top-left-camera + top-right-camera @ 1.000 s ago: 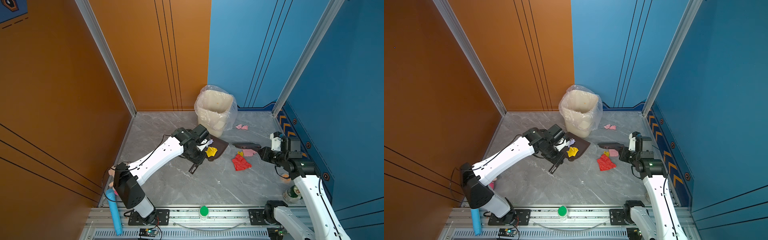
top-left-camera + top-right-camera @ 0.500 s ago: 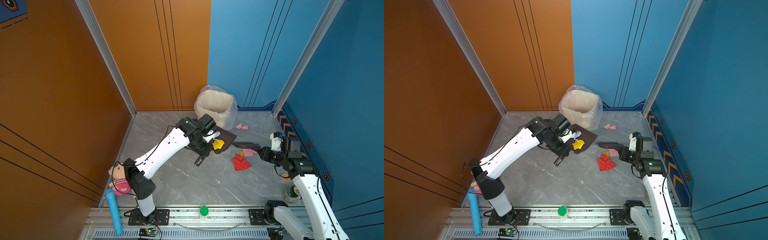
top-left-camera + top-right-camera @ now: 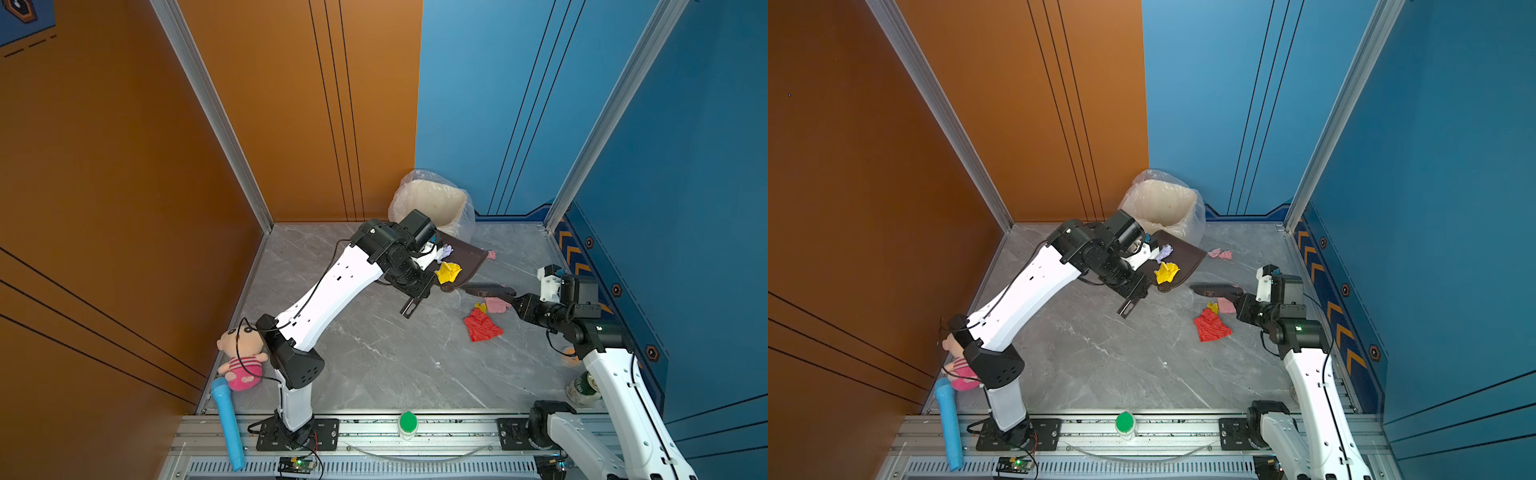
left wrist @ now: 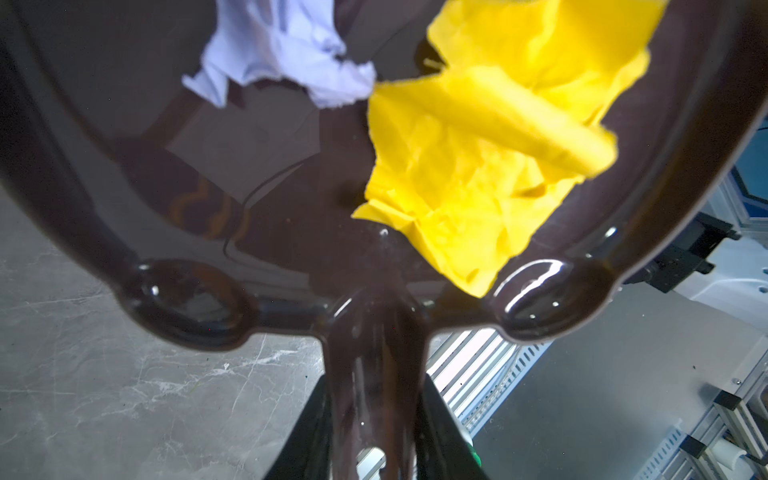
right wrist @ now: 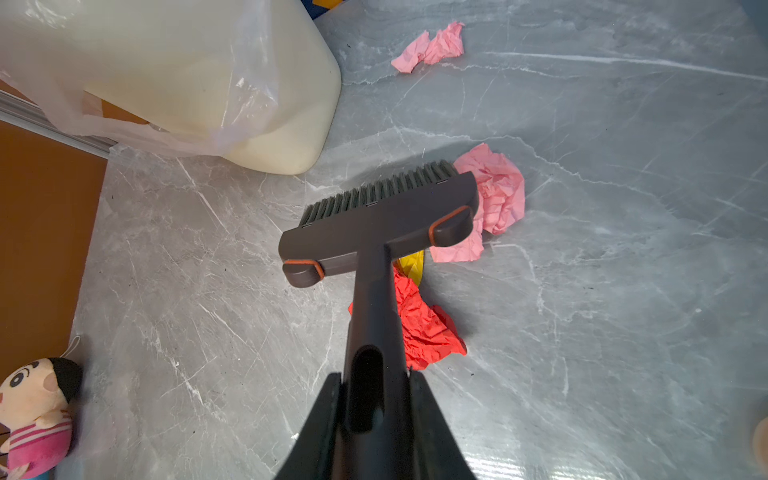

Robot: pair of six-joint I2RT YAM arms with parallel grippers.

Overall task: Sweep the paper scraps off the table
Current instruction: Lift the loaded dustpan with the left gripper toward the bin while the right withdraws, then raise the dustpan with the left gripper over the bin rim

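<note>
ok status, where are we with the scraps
Left gripper shut on dustpan, yellow and lilac scraps aboard, raised by bin. Right gripper shut on brush. Red and pink scraps on table.

Grey veined table (image 3: 374,365), dark brown dustpan (image 3: 467,259), yellow scrap (image 3: 448,272), red scrap (image 3: 481,326).
</note>
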